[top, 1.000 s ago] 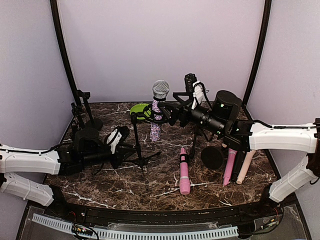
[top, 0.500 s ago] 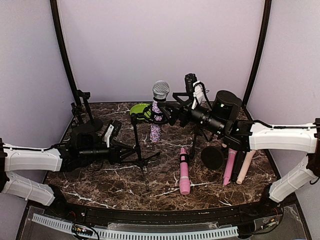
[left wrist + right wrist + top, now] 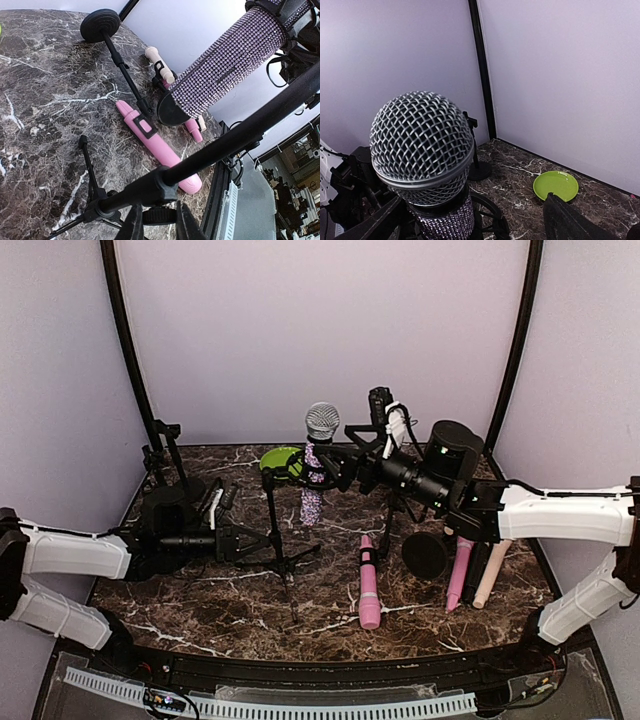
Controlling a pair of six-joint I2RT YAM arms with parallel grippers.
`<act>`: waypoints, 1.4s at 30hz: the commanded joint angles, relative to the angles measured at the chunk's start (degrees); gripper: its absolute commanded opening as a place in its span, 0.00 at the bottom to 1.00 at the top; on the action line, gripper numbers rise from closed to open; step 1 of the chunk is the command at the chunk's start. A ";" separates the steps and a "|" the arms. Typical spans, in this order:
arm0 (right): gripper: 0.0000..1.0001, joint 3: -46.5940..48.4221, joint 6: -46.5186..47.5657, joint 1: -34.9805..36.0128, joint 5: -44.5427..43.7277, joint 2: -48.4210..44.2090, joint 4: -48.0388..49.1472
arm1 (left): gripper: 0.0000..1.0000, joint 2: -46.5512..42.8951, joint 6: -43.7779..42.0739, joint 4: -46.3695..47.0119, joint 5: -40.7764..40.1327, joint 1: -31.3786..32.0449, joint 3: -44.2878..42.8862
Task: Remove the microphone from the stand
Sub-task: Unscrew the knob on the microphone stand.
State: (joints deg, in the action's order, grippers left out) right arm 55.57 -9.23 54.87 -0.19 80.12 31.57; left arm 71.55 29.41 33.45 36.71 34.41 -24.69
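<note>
Indoors, dark marble table (image 3: 180, 592), lilac walls (image 3: 320, 330), left tool (image 3: 256, 543) clamping stand (image 3: 272, 508), right tool (image 3: 330, 465) spread.

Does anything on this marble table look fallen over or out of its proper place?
Yes. The black round-based stand seems to lie on its side, next to a pink microphone lying flat on the table. The glittery silver-headed microphone sits properly in its tripod stand.
</note>
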 commanded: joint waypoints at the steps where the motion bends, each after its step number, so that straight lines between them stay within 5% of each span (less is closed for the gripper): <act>1: 0.95 2.68 1.14 0.73 1.82 0.95 0.74 | 0.04 0.84 2.23 -2.78 5.10 -0.07 0.47; 12: 0.95 2.66 1.93 1.07 1.69 0.49 0.25 | 0.51 -8.92 -12.51 -20.10 -1.21 -1.82 -8.98; 19: 0.95 1.95 1.73 1.11 1.44 0.38 1.15 | 0.54 -14.23 -20.68 -24.52 -6.91 -0.63 -8.78; 31: 0.95 0.70 1.77 1.07 0.50 -0.54 2.07 | 0.53 -14.11 -39.85 -25.69 -32.95 15.04 -7.11; 42: 0.95 1.24 1.74 1.11 0.39 0.13 1.85 | 0.51 -8.01 -45.39 -22.28 -38.61 18.72 -6.93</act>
State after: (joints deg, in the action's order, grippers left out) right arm 56.60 -7.77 55.53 0.99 80.88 30.85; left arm 62.61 -12.62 9.17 0.82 52.73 -32.42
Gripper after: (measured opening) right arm 0.951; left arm 0.510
